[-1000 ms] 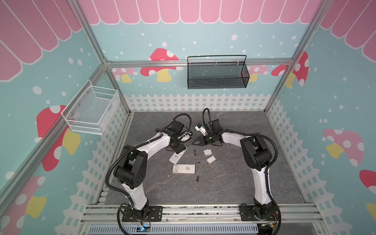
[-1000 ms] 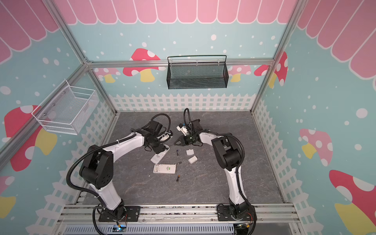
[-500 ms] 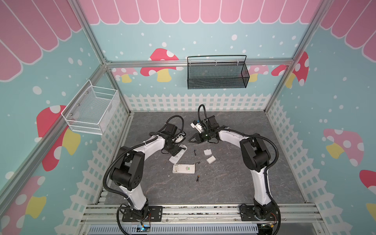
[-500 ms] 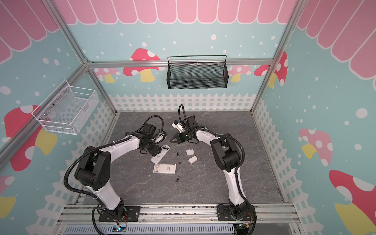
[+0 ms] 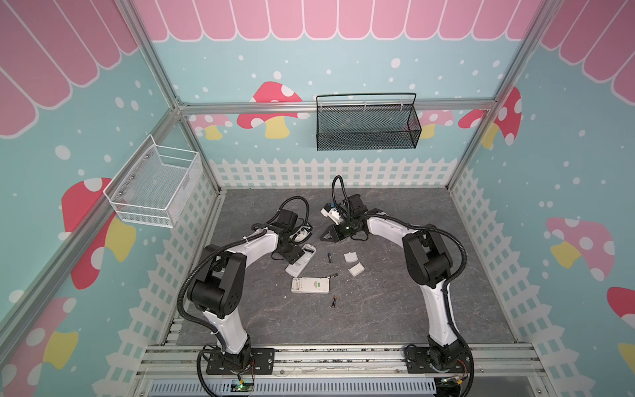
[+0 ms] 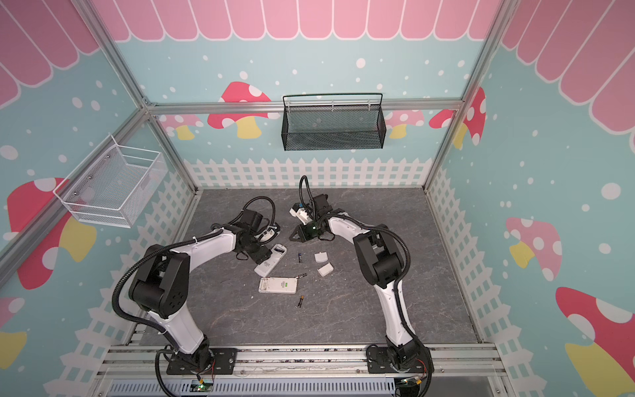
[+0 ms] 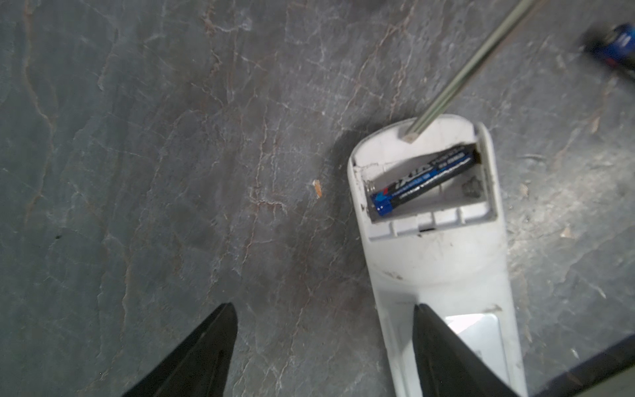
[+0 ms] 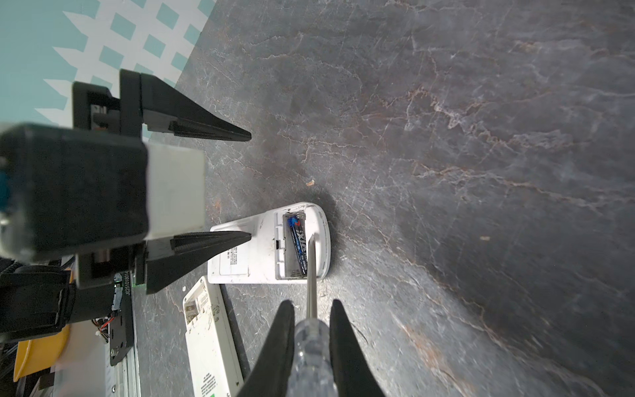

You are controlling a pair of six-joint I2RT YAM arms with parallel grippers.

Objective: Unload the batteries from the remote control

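Left gripper (image 7: 323, 309) is hanging wide open, gripping nothing, one finger over the white remote (image 7: 436, 261), having just spread slightly. The last battery (image 7: 422, 180) is lying slanted in the remote's uncovered bay. Right gripper (image 8: 311, 302), clamping the screwdriver (image 8: 311, 347), has been swinging leftward, bringing its tip beside that battery. Prying it out looks next. Three loose batteries (image 5: 329, 257) are lying on the table (image 5: 395, 302).
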